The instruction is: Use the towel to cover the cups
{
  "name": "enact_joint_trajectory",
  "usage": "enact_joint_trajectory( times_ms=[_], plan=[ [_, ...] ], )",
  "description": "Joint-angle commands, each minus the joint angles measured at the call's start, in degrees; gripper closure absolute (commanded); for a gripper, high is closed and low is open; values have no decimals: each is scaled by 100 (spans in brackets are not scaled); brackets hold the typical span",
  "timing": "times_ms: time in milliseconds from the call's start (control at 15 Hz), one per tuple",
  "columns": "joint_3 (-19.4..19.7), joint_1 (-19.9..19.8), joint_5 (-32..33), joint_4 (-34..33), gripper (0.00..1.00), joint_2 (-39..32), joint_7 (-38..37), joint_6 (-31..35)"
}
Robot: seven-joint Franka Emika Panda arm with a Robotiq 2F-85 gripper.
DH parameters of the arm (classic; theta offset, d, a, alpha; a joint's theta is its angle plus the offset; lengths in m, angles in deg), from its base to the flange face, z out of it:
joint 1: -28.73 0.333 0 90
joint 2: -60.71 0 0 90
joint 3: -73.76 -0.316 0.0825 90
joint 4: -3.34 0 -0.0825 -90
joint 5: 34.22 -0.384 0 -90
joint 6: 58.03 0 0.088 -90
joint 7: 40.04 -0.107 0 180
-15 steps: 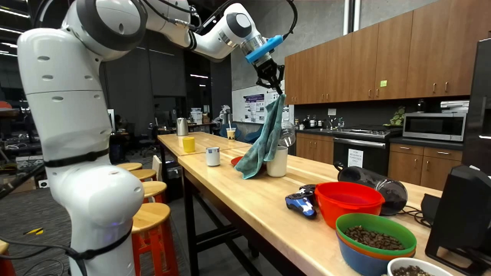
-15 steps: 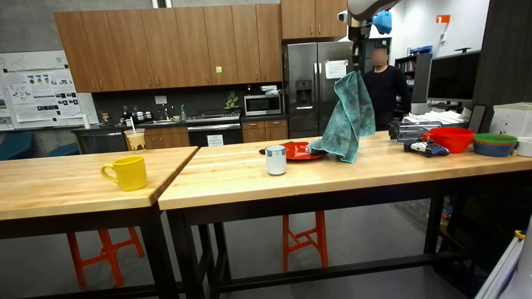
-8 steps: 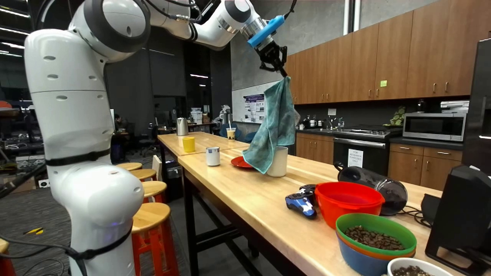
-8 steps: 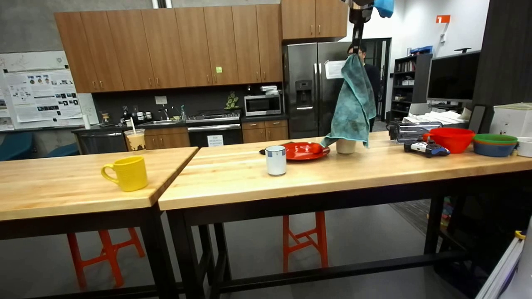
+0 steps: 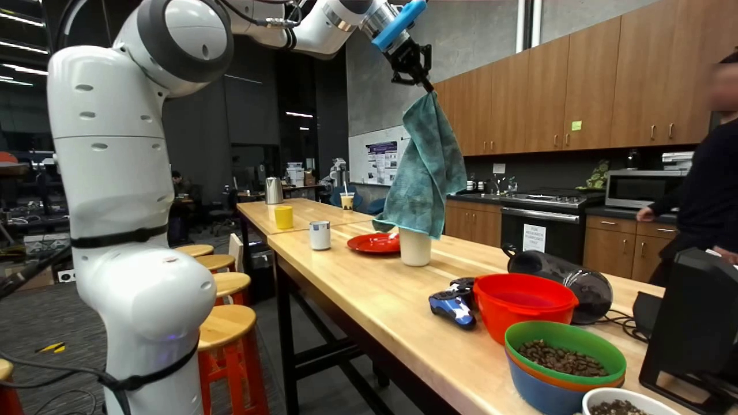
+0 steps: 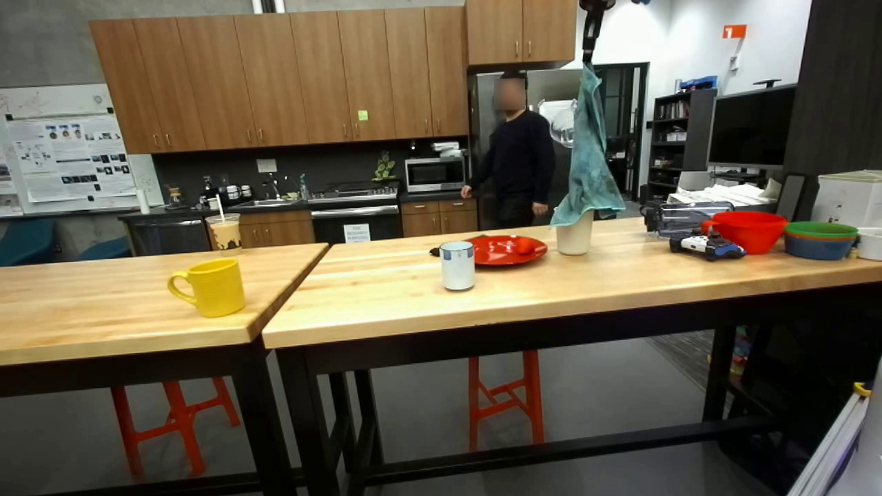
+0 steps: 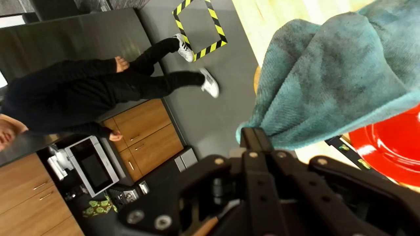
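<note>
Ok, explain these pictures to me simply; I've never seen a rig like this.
The machine is a white robot arm ending in a black gripper. Two pictures come from cameras standing away from the robot; the third comes from a camera on its wrist, so the room looks turned on its side there. The gripper pinches a teal towel, whose lower edge overlaps a pale container in both exterior views; whether they touch, I can't tell. Also on the wooden tables are a red plate, a white cup, a yellow mug, a blue game controller and a red bowl.
</note>
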Motion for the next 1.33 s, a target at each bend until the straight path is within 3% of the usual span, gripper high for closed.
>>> enact_joint_trajectory(
  times_ms=[0,1267],
  plan=[
    [48,-45,104,-532,100,-242,122,-21],
    [759,-357,541,-1810,100,-708,-97,-114]
  ],
)
